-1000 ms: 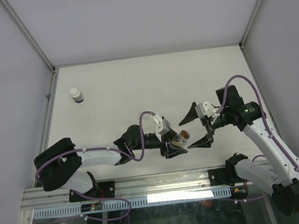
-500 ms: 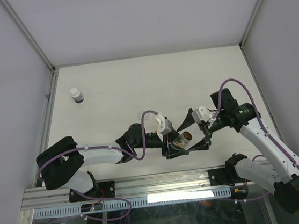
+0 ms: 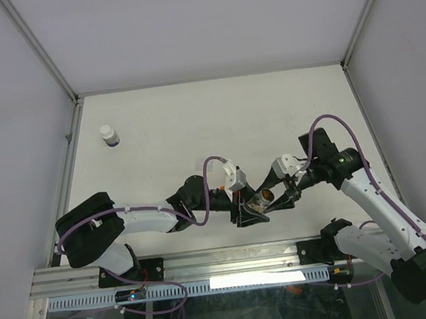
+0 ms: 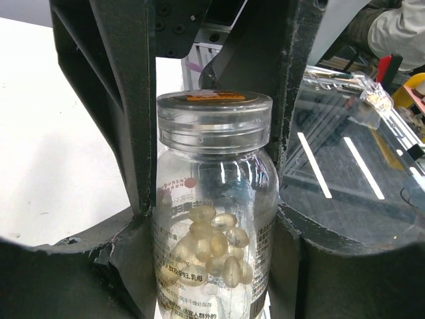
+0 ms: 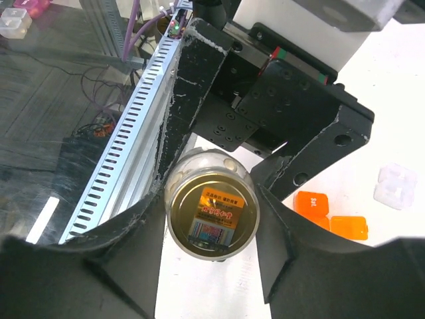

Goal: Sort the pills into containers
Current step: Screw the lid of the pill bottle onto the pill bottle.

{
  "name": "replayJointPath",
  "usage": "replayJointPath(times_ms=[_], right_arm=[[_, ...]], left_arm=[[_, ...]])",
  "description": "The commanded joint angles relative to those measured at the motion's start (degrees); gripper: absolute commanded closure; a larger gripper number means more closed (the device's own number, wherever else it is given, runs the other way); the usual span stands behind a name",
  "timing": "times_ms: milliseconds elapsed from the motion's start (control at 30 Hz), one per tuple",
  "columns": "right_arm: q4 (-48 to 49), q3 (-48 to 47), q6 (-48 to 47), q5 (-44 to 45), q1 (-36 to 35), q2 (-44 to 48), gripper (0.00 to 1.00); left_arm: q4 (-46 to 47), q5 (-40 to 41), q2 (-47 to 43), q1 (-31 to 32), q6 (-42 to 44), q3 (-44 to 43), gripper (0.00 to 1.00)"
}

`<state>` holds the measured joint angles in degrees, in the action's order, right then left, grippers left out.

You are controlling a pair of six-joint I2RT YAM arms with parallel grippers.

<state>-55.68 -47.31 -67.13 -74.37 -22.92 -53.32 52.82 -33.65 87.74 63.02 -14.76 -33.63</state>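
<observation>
Left claw (image 3: 251, 206) clamped on the clear vial (image 4: 212, 199) body, pills (image 4: 212, 242) heaped inside between its fingers. Right claw (image 3: 272, 193) pinches the vial's cap (image 5: 212, 212) head-on, both fingers touching it. Left claw's body crowds right behind the cap. Two orange cups (image 5: 311, 203) on the table (image 3: 193, 123) just beside right claw. White bottle (image 3: 109, 135) well apart from both claws.

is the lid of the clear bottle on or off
On: the lid sits over the neck of the bottle, pills inside.

The clear plastic pill vial (image 4: 214, 219) carries small printed Chinese characters and its lid's orange sticker (image 5: 212, 211) tiny print, all too small to read.
</observation>
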Motion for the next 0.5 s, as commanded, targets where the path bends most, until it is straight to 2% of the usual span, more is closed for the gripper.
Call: replayJointPath(times_ms=[0,67,100,200,333,367,467], right_arm=[[2.6,-0.6,1.6,-2.1,-0.3,0.3,0.6],[3.4,-0.6,3.4,-2.5,-0.2,0.6,0.62],[4.0,-0.6,4.4,-2.7,0.0,0.8,0.64],[5.4,-0.8,7.9,-4.3,1.4,1.2,0.69],[6.3,-0.8,11.3,-6.6,4.5,1.1,0.7],[6.2,-0.8,12.1,-6.7,5.2,0.9,0.7],[5.6,-1.6,13.5,-5.6,6.5,0.8,0.71]], left_arm=[[6.7,-1.3,-0.6,0.4,-1.6,-1.9,0.83],[7.2,-0.5,-1.0,0.4,-2.1,-1.4,0.71],[7.2,0.0,-1.3,0.4,-2.3,-1.0,0.61],[7.2,1.0,-2.4,0.4,-2.2,0.3,0.38],[8.5,0.4,-3.2,0.4,-2.0,1.8,0.08],[8.5,0.8,-3.5,0.4,-2.1,2.2,0.02],[8.3,3.6,-5.1,0.4,-1.7,4.0,0.01]])
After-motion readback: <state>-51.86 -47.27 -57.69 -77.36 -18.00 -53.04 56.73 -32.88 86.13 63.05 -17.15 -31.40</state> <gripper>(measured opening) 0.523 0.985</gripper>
